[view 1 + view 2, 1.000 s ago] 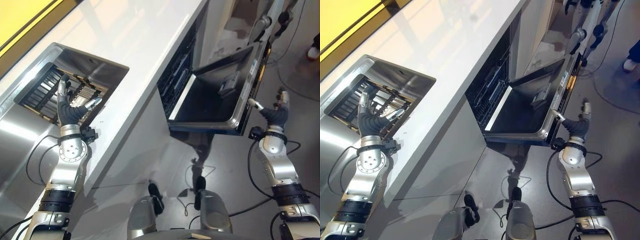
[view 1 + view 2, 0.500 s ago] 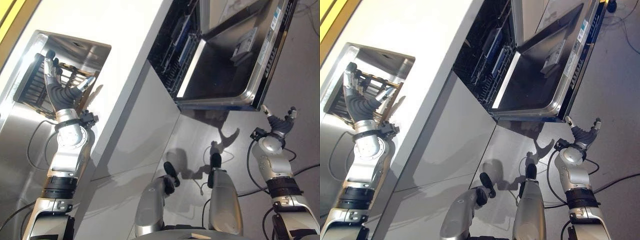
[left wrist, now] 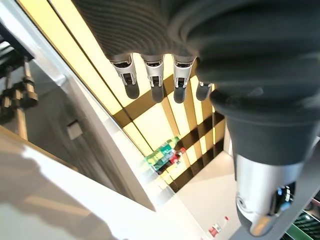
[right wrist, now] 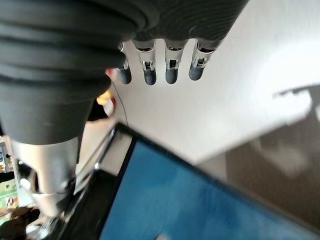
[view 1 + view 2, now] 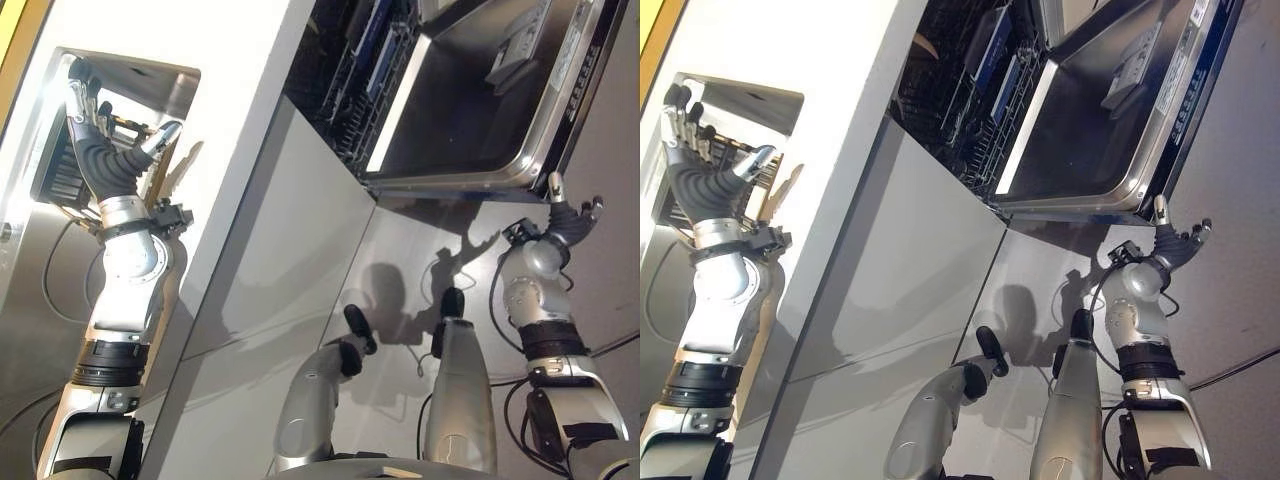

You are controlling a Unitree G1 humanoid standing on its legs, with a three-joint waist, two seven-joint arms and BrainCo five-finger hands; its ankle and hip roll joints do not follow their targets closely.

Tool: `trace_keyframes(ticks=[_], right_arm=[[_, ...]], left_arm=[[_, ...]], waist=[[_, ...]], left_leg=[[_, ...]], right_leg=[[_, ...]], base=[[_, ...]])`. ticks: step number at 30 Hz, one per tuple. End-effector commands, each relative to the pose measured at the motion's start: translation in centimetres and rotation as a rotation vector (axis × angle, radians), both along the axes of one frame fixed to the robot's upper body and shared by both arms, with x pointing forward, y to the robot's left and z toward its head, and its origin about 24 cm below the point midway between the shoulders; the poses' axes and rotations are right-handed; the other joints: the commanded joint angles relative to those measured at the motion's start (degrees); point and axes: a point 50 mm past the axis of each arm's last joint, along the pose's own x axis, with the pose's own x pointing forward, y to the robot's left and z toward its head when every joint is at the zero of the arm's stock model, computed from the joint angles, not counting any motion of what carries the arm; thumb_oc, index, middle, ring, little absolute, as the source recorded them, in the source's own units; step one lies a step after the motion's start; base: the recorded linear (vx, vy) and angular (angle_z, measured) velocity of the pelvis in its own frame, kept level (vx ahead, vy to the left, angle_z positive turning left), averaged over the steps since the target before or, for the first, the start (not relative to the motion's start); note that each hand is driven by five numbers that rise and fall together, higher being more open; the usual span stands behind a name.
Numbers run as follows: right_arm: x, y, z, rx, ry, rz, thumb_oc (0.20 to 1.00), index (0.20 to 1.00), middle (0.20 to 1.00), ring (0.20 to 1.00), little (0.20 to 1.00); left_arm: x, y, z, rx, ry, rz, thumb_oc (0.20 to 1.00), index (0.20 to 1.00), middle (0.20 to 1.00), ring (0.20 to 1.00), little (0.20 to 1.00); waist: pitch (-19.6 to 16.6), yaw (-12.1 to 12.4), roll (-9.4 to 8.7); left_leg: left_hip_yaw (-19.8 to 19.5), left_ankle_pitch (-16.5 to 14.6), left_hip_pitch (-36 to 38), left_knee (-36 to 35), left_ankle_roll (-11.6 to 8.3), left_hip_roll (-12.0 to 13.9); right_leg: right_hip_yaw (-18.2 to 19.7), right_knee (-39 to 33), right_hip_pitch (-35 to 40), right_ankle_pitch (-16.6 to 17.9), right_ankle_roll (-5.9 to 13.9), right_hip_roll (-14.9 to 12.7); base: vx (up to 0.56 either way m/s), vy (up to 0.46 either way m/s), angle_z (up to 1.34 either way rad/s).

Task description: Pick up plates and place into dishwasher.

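The dishwasher (image 5: 400,90) fills the upper middle of the frame, a dark cavity under the white tabletop (image 5: 250,90), with wire racks (image 5: 970,90) inside and blue parts among the wires. Its door (image 5: 500,100) is folded down and open, a steel-rimmed panel with a dark inner face and a small grey dispenser near its far edge. In the upper left of the frame a steel sink (image 5: 150,85) is sunk into the tabletop, and a dark dish rack (image 5: 70,165) with pale bars sits in it; whether any plate stands in that rack cannot be told. The left hand (image 5: 100,160) is raised over the sink at the upper left, fingers straight and spread, thumb held apart, holding nothing. The right hand (image 5: 568,215) hangs at the right of the frame just below the door's front edge, fingers straight and apart, empty as well. The cabinet front (image 5: 280,270) under the tabletop is plain grey and glossy, and the floor (image 5: 610,150) at the right is grey. Past the left hand's fingertips (image 3: 153,90), yellow and dark bands cross a wall.
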Motion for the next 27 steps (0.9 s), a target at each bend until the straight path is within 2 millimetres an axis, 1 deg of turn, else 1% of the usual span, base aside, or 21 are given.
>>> trace_keyframes(ticks=[1, 2, 6, 8, 9, 10, 13, 15, 17, 20, 23, 27], right_arm=[[2.8, 5.2, 6.2, -0.104, -0.238, 0.338, 1.0, 1.0, 1.0, 1.0, 1.0], [2.9, 5.5, 6.8, -0.125, -0.25, 0.352, 1.0, 1.0, 1.0, 1.0, 1.0], [3.4, 7.0, 10.2, -0.231, -0.343, 0.44, 1.0, 1.0, 1.0, 1.0, 1.0], [3.4, 8.1, 11.1, -0.291, -0.366, 0.489, 1.0, 1.0, 1.0, 1.0, 1.0], [3.4, 8.4, 11.3, -0.302, -0.37, 0.508, 1.0, 1.0, 1.0, 1.0, 1.0], [3.4, 9.2, 11.7, -0.326, -0.379, 0.566, 1.0, 1.0, 1.0, 1.0, 1.0], [3.0, 10.9, 12.0, -0.395, -0.4, 0.692, 1.0, 1.0, 1.0, 1.0, 1.0], [2.4, 12.4, 12.1, -0.466, -0.415, 0.807, 1.0, 1.0, 1.0, 1.0, 1.0], [1.7, 13.7, 12.2, -0.532, -0.434, 0.876, 1.0, 1.0, 1.0, 1.0, 1.0], [0.8, 14.8, 12.2, -0.586, -0.465, 0.928, 1.0, 1.0, 1.0, 1.0, 1.0], [0.4, 15.4, 12.1, -0.608, -0.477, 0.957, 1.0, 1.0, 1.0, 1.0, 1.0], [-0.5, 16.6, 11.9, -0.644, -0.505, 1.002, 1.0, 1.0, 1.0, 1.0, 1.0]], left_arm=[[1.1, -3.2, -4.4, 0.028, 0.196, -0.109, 1.0, 1.0, 1.0, 1.0, 1.0], [1.2, -3.2, -4.2, 0.033, 0.192, -0.109, 1.0, 1.0, 1.0, 1.0, 1.0], [1.4, -3.2, -3.4, 0.044, 0.185, -0.115, 1.0, 1.0, 1.0, 1.0, 1.0], [1.5, -3.1, -3.3, 0.041, 0.185, -0.115, 1.0, 1.0, 1.0, 1.0, 1.0], [1.5, -3.1, -3.3, 0.039, 0.186, -0.115, 1.0, 1.0, 1.0, 1.0, 1.0], [1.5, -3.1, -3.1, 0.042, 0.183, -0.118, 1.0, 1.0, 1.0, 1.0, 1.0], [1.5, -3.0, -2.7, 0.047, 0.175, -0.124, 1.0, 1.0, 1.0, 1.0, 1.0], [1.6, -2.8, -2.4, 0.052, 0.173, -0.128, 1.0, 1.0, 1.0, 1.0, 1.0], [1.6, -2.7, -2.2, 0.057, 0.174, -0.128, 1.0, 1.0, 1.0, 1.0, 1.0], [1.7, -2.5, -2.1, 0.058, 0.173, -0.128, 1.0, 1.0, 1.0, 1.0, 1.0], [1.6, -2.4, -2.2, 0.054, 0.175, -0.127, 1.0, 1.0, 1.0, 1.0, 1.0], [1.5, -2.1, -2.2, 0.042, 0.181, -0.118, 1.0, 1.0, 1.0, 1.0, 1.0]], waist=[[5.4, 0.02, 4.89], [5.4, 0.23, 5.01], [5.4, 1.31, 5.68], [5.4, 1.47, 5.78], [5.4, 1.47, 5.78], [5.4, 1.68, 5.61], [5.4, 1.94, 5.18], [5.4, 2.06, 4.55], [5.4, 2.08, 3.83], [5.4, 2.12, 2.58], [5.4, 2.15, 1.61], [5.4, 2.62, -0.82]], left_leg=[[-1.65, 9.22, -8.38, -4.37, -1.0, -2.51], [-1.8, 9.28, -8.7, -4.46, -0.95, -2.61], [-2.81, 9.15, -8.96, -5.15, -0.83, -3.54], [-3.15, 9.03, -8.82, -5.27, -0.76, -3.86], [-3.22, 9.04, -8.76, -5.32, -0.75, -3.93], [-3.48, 9.01, -8.68, -5.44, -0.68, -4.19], [-4.06, 8.99, -8.25, -5.95, -0.58, -4.6], [-4.6, 8.93, -7.69, -6.21, -0.57, -4.92], [-4.94, 8.83, -6.96, -6.45, -0.53, -4.99], [-5.74, 8.56, -5.44, -6.85, -0.56, -5.05], [-6.37, 8.34, -3.52, -7.42, -0.55, -5.11], [-7.4, 7.91, 0.33, -8.24, -0.31, -5.05]], right_leg=[[-2.16, 11.51, -0.27, -10.64, -0.82, 1.44], [-2.12, 11.74, -0.84, -10.62, -0.77, 1.4], [-2.5, 12.65, -2.22, -10.64, -0.56, 1.2], [-2.67, 12.81, -2.45, -10.52, -0.49, 1.05], [-2.73, 12.81, -2.44, -10.47, -0.47, 1.0], [-2.84, 12.63, -2.38, -10.34, -0.43, 1.05], [-3.26, 12.33, -2.02, -10.15, -0.37, 1.22], [-3.73, 11.93, -1.4, -9.88, -0.26, 1.39], [-4.14, 11.4, -0.74, -9.51, -0.1, 1.55], [-4.87, 10.5, 0.96, -9.14, 0.07, 1.86], [-5.51, 9.53, 3.17, -9.04, 0.07, 2.32], [-7.09, 7.77, 7.9, -8.62, 0.15, 2.89]], base=[[0.01, -0.053, -0.02], [0.01, -0.065, -0.02], [0.01, -0.021, -0.01], [0.03, 0.01, -0.02], [0.04, -0.003, -0.03], [0.04, -0.026, -0.01], [0.03, -0.044, 0.02], [0.03, -0.065, 0.04], [0.02, -0.066, -0.01], [0.04, -0.045, 0.02], [0.06, -0.011, 0.13], [0.08, -0.025, 0.11]])
